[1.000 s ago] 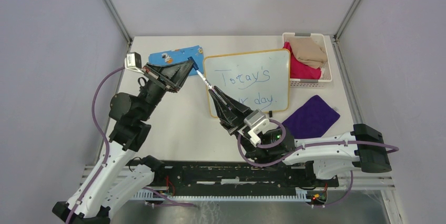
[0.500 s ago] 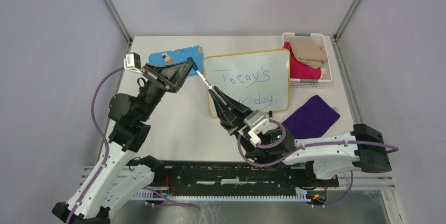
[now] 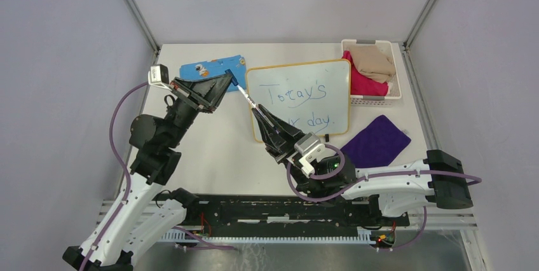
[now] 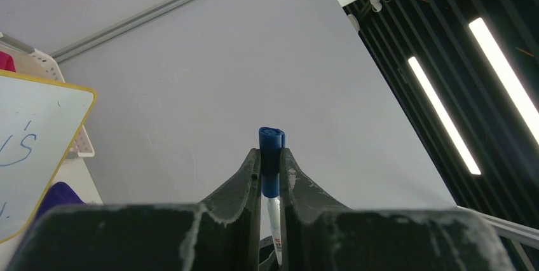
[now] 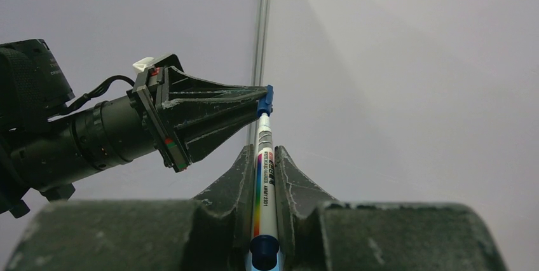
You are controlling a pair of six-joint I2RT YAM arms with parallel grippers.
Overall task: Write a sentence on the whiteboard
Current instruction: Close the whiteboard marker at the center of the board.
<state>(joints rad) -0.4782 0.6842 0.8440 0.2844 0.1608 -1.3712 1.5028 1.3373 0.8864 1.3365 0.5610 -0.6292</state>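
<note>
The whiteboard [image 3: 330, 70] lies flat at the table's middle back, yellow-rimmed, with the sentence [image 3: 297, 95] in blue on two lines, partly hidden by my right gripper. My right gripper [image 3: 256, 111] is shut on the white marker body [image 5: 263, 175], raised above the board's left edge. My left gripper [image 3: 232, 80] is shut on the marker's blue cap [image 4: 271, 156], which sits on the marker's tip. The two grippers point at each other with the marker [image 3: 246, 97] spanning between them. The board's corner shows in the left wrist view [image 4: 38, 137].
A blue patterned cloth [image 3: 210, 66] lies left of the board behind my left gripper. A white basket [image 3: 375, 98] with pink and tan cloths stands at the back right. A purple cloth [image 3: 375, 140] lies at the right front.
My left arm's wrist has shifted very slightly to the left. Both grippers stay at the marker and the board has not moved.
</note>
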